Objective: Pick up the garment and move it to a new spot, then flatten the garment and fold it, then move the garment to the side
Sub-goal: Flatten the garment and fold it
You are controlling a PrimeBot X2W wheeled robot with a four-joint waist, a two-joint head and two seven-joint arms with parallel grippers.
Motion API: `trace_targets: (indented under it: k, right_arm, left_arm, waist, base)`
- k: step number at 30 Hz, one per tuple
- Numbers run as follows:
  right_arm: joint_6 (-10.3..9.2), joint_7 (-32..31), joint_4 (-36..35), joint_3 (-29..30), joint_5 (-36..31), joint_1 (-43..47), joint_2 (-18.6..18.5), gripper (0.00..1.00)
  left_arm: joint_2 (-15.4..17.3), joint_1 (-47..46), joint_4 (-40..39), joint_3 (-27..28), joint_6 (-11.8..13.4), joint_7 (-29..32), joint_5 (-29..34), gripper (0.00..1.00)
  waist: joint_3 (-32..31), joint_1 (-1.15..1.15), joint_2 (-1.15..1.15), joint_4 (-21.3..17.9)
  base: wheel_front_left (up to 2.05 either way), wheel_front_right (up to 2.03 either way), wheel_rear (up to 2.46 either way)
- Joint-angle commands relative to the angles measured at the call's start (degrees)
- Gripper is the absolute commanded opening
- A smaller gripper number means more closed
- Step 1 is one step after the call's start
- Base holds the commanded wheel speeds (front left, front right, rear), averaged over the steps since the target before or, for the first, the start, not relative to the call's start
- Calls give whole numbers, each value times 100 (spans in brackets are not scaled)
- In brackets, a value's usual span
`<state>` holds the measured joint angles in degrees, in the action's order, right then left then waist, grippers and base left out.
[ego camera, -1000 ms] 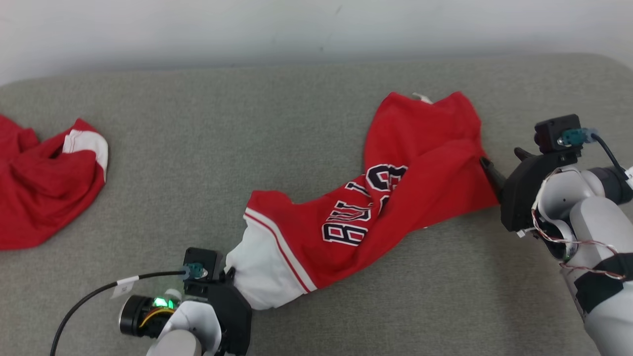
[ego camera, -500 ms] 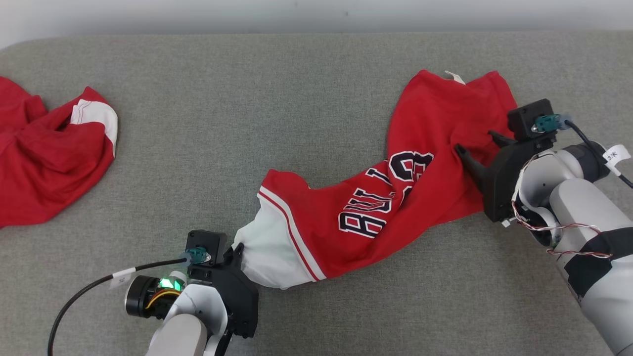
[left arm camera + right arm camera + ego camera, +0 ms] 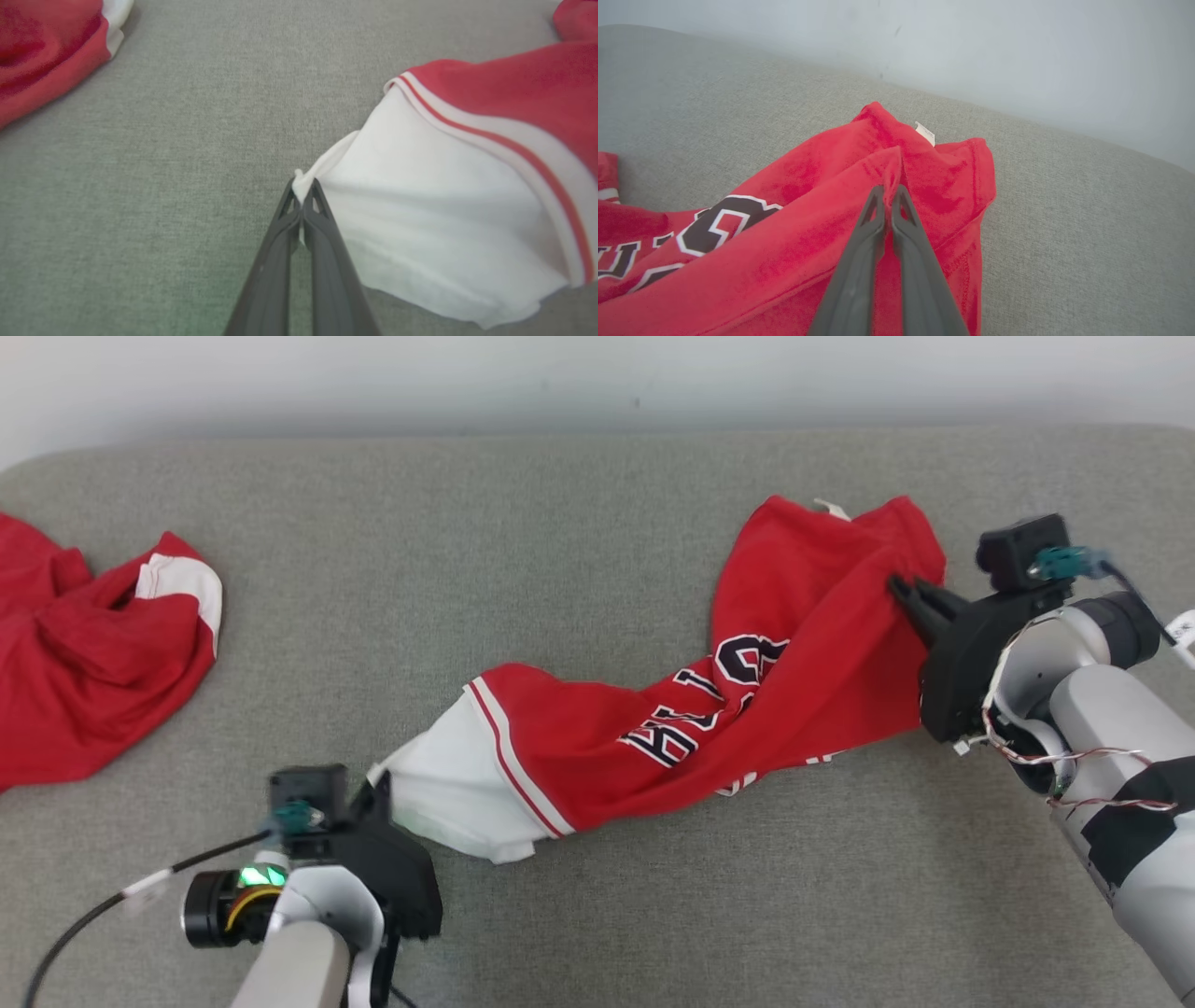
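**Both hands pinch the red garment at opposite ends**

The left hand is clamped on a small tuck of cloth at the garment's white corner. Its two dark fingers are pressed together, with fabric bunched at their tips. Its pale forearm rises from the near edge, below and left of the garment.

The right hand is closed on a raised fold of red cloth at the garment's far right end, a little below the hem that carries a small white tag. Its fingers point leftward into the cloth, and its forearm slants off toward the lower right.

The garment lies rumpled on the grey surface, stretched diagonally between the two hands. Its lettering is twisted along the middle.

Beyond the garment's tagged end, the surface runs a short way to its back edge against a pale wall. Left of the garment a wide stretch of grey lies open. It reaches as far as a second red garment, crumpled well apart at the left edge. A strip of grey also lies open in front of the garment.
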<state>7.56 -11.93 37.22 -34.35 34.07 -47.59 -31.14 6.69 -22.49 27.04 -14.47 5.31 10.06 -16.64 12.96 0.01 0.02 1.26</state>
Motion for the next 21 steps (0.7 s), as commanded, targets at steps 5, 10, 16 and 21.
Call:
trace_targets:
  k: [5, 10, 16, 21]
  right_arm:
    - [-15, 370, -207, 320, 475, 76, 61, 0]
    - [-15, 664, -628, 704, 954, 199, 64, 0]
    - [-15, 1090, -1164, 1501, 875, 227, 74, 0]
    - [-14, 1040, -1421, 1939, 584, 282, 227, 0]
  left_arm:
    - [-206, -103, -320, 541, -88, -582, -795, 0]
    - [-346, -284, -727, 1041, -383, -895, -1989, 0]
    - [-379, -991, -1396, 1465, -427, -848, -3618, 0]
    - [-381, -1591, -1736, 1540, -274, -563, -4180, 0]
  waist:
    - [-389, -1, -2, -127]
    - [-699, -1, -2, -248]
    - [-1139, -1, -2, -514]
    - [-1307, -1, -2, -684]
  base:
    - [0, 0, 0]
    - [0, 0, 0]
    - [0, 0, 0]
    - [0, 0, 0]
